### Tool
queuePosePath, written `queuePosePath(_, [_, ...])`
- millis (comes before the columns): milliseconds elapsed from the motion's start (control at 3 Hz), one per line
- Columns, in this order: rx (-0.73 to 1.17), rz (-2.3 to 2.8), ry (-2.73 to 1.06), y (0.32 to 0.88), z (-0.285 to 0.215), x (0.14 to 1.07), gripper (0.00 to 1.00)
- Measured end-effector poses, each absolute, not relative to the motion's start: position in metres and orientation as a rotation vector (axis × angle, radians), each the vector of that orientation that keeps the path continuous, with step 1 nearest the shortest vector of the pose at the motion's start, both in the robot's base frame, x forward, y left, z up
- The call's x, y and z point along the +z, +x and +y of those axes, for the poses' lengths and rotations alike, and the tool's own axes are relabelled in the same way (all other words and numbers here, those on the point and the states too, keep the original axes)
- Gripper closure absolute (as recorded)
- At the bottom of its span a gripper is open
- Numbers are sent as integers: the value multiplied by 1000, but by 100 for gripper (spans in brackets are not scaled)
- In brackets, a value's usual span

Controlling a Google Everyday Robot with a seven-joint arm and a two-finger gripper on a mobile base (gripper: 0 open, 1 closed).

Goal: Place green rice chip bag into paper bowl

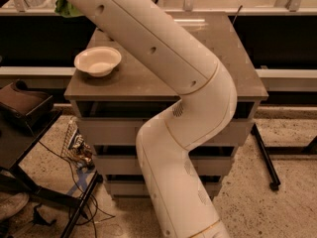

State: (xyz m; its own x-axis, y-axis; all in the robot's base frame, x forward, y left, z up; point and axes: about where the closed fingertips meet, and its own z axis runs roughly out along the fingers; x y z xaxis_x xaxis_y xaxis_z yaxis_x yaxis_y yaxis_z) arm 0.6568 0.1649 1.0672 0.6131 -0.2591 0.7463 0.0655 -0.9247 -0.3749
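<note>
The paper bowl (97, 61) stands empty near the front left corner of the brown table (237, 58). A patch of bright green, part of the green rice chip bag (65, 7), shows just under my arm (163, 53) at the upper left, behind and left of the bowl. It seems to be off the table top. The arm covers most of it. My gripper is out of view past the top left corner, where the arm leaves the picture, so its hold on the bag does not show.
My white arm crosses the table from lower middle to upper left and hides the table's back left part. A dark case on a low black stand (20, 103) is at the left. Cables (74, 150) lie on the floor. A counter (223, 1) runs behind.
</note>
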Motion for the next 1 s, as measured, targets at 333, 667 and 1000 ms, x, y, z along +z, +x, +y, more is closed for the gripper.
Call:
queuePosePath(333, [-1237,157,-2430,664,169,1073,100])
queuePosePath(667, [-1174,137,-2465,669,186,1046,100])
queuePosePath(1000, [-1091,103,-2537,665,205,1011,100])
